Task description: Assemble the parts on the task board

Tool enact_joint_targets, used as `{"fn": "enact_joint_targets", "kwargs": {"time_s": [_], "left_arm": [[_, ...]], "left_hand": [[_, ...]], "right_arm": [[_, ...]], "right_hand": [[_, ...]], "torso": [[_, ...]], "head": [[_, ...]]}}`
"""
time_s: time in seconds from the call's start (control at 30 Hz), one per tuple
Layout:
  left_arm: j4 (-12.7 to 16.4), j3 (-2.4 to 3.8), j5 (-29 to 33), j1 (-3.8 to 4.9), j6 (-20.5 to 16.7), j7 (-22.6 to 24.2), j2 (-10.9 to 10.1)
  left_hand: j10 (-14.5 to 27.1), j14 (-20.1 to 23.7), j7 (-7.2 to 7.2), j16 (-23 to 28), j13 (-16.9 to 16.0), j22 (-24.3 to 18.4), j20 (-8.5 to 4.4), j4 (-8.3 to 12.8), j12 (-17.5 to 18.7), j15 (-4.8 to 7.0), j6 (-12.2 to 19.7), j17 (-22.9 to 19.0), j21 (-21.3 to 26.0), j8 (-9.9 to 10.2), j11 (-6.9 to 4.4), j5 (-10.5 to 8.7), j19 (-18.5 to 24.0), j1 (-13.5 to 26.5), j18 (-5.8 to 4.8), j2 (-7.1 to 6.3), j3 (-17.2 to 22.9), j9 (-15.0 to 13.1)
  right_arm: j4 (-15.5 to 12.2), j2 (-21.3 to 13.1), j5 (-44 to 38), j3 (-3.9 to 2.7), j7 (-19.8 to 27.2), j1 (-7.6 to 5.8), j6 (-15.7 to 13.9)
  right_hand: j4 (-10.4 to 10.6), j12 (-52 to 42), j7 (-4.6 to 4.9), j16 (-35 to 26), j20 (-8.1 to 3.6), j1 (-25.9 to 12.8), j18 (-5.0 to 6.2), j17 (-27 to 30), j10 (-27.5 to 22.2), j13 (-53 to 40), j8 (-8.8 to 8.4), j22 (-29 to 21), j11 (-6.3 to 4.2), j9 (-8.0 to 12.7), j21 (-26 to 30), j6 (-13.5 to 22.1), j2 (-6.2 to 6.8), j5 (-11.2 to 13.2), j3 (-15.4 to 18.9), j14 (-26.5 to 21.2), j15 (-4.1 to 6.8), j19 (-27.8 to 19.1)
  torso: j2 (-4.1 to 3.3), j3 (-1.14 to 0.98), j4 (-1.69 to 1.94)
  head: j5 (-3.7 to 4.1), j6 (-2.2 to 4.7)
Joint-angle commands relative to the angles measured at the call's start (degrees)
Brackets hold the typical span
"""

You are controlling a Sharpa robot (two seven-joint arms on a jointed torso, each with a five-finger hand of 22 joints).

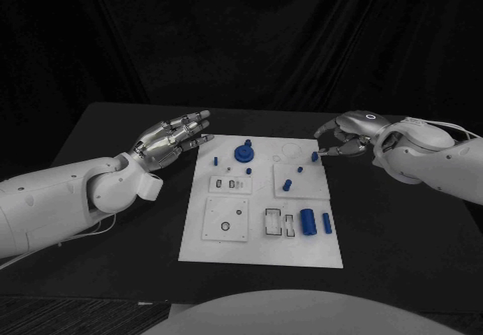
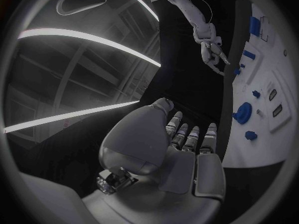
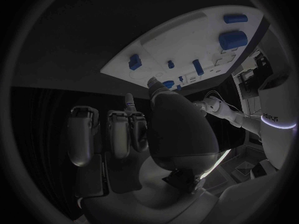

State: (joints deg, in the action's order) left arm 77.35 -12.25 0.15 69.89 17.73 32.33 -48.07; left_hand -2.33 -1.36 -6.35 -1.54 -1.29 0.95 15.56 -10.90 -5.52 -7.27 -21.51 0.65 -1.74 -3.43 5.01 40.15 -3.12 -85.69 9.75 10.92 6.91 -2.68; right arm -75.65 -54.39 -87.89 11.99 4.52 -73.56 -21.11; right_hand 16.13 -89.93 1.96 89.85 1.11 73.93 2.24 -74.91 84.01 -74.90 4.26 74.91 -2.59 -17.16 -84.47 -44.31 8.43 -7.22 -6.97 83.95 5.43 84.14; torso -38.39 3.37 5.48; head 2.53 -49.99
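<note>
A small blue cylindrical peg (image 1: 314, 156) stands at the far right edge of the white rectangular task board (image 1: 262, 255), with the right hand (image 1: 347, 136) curled beside it, contact being unclear. The left hand (image 1: 173, 139) is held open-fingered beside the far left corner. The peg is judged light, rigid and smooth, best pinched at its sides.

The room was dim, nearly drained of colour. Only the task board (image 1: 302, 255) shone bright on the black table (image 1: 111, 132), with no hard shadows on it. At the left wrist, long ceiling strips glared white and smeared. Both wrist pictures bent straight edges into curves and darkened toward their rims.
</note>
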Motion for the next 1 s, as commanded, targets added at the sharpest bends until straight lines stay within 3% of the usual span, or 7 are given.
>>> {"fn": "enact_joint_targets", "kwargs": {"time_s": [0.03,0.27,0.6,0.73,1.0], "left_arm": [[0.49,0.06,0.11,-0.14,0.88,0.52,-0.08],[0.83,0.06,0.11,-0.2,1.06,0.33,-0.17],[0.71,0.06,0.11,-0.23,1.09,0.35,-0.22],[0.68,0.06,0.11,-0.25,1.18,0.35,-0.16],[0.67,0.06,0.11,-0.27,1.24,0.35,-0.16]], "left_hand": [[0.04,0.07,-0.18,-0.34,-0.07,0.02,0.29,-0.08,-0.21,-0.51,-0.19,0.06,0.27,-0.29,0.24,0.11,0.19,-0.2,0.61,0.44,0.43,-0.04],[0.06,0.07,-0.18,-0.34,-0.07,0.02,0.29,-0.08,-0.18,-0.51,-0.14,0.06,0.28,-0.28,0.24,0.11,0.21,-0.2,0.61,0.44,0.45,-0.03],[0.06,0.07,-0.18,-0.34,-0.06,0.02,0.29,-0.07,-0.18,-0.53,-0.09,0.06,0.29,-0.27,0.24,0.1,0.21,-0.19,0.61,0.44,0.48,-0.03],[0.08,0.09,-0.19,-0.32,-0.06,0.01,0.28,-0.06,-0.17,-0.54,-0.11,0.05,0.3,-0.27,0.25,0.08,0.23,-0.17,0.61,0.43,0.54,-0.03],[0.08,0.09,-0.19,-0.32,-0.06,0.01,0.28,-0.06,-0.17,-0.54,-0.11,0.05,0.3,-0.27,0.25,0.08,0.23,-0.17,0.61,0.43,0.54,-0.03]], "right_arm": [[0.73,0.22,0.17,-0.04,0.68,0.54,-1.15],[1.77,0.8,0.22,-0.04,0.98,1.16,-0.56],[2.78,1.55,0.23,-0.04,0.55,1.81,-0.04],[3.59,2.16,0.23,-0.04,0.14,2.27,-0.19],[4.8,3.24,0.23,-0.05,-0.32,3.28,0.0]], "right_hand": [[0.22,-0.07,0.47,0.15,-0.27,0.88,-0.44,-15.09,5.99,-15.1,-0.1,11.62,0.17,0.12,0.29,-0.03,-0.29,0.15,-0.06,6.05,0.16,2.25],[0.15,-0.07,0.46,0.15,-0.2,1.57,-0.38,-15.09,5.99,-15.1,-0.07,11.53,0.22,0.3,0.48,-0.13,-0.41,-0.09,-0.19,6.05,0.08,2.14],[0.04,-0.07,0.72,0.15,-0.13,2.31,-0.34,-15.09,5.99,-15.1,0.0,11.47,0.37,0.47,0.64,-0.3,-0.54,-0.18,-0.29,6.05,0.01,2.06],[-0.02,-0.07,1.17,0.15,0.17,3.31,-0.34,-15.09,5.99,-15.1,0.98,11.48,0.79,0.18,0.75,-2.16,-0.49,-1.9,-0.16,6.05,-0.33,2.05],[0.27,-0.07,1.38,0.15,0.34,3.33,-0.32,-15.09,5.99,-15.1,1.74,11.48,0.97,-0.29,0.86,-3.38,0.03,-1.55,0.37,6.05,-0.49,2.04]], "torso": [[-0.07,0.05,0.06],[-0.03,0.19,0.26],[-0.07,0.2,0.41],[-0.06,0.24,0.31],[-0.07,0.23,0.33]], "head": [[0.14,-0.01],[0.48,-0.01],[0.7,-0.01],[0.73,-0.01],[0.61,-0.01]]}}
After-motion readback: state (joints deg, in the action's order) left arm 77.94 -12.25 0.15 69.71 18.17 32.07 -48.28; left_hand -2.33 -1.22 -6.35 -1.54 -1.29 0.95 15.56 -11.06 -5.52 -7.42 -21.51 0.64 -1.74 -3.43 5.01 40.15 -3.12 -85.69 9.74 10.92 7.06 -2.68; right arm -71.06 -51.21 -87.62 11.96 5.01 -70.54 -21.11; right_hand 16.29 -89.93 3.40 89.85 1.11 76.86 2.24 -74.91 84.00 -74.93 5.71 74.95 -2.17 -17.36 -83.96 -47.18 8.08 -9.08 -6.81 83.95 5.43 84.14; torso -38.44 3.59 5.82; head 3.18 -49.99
